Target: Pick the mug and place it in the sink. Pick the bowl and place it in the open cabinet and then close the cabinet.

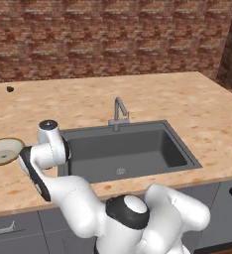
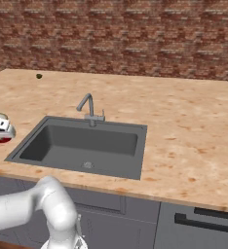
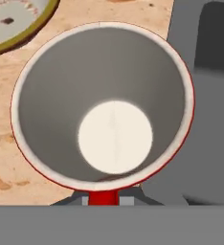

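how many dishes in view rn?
2. Mug held in the end effector at the sink's left edge; bowl on the counter further left.

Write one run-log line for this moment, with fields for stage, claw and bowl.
stage: mug pick | claw: shut on small red mug with white inside, beside dark grey sink | cream-white bowl with tan rim: on counter

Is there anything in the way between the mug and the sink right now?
Nothing visible. The claw is shut on the mug by the sink's left edge. The bowl lies on the far side, away from the basin; the tap stands at the back.
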You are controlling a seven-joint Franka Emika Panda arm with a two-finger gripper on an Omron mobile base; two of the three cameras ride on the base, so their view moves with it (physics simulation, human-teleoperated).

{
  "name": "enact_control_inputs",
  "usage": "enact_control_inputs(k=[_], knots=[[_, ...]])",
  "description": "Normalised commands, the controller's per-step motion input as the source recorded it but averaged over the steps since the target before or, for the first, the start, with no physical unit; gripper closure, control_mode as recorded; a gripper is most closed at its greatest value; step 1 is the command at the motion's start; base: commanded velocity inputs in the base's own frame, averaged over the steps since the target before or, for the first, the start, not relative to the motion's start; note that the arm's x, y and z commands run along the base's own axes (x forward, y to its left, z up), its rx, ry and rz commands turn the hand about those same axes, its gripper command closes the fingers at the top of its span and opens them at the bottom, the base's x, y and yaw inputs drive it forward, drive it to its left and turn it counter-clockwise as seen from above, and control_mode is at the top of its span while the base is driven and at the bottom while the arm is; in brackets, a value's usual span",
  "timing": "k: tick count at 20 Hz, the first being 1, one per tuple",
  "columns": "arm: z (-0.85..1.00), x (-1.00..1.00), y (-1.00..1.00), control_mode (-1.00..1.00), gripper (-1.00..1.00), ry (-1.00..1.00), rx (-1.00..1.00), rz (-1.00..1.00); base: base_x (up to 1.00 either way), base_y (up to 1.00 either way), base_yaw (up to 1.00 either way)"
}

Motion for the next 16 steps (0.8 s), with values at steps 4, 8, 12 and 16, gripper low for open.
enact_control_inputs(k=[4,8,12,16], knots=[[0.05,0.08,-0.62,-1.00,1.00,0.00,0.00,-0.19,0.00,0.00,0.00],[0.01,0.22,-0.51,-1.00,1.00,0.00,0.00,-0.18,0.00,0.00,0.00],[0.05,0.25,-0.47,-1.00,1.00,0.00,0.00,-0.16,0.00,0.00,0.00],[0.13,0.24,-0.46,-1.00,1.00,0.00,0.00,-0.14,0.00,0.00,0.00]])
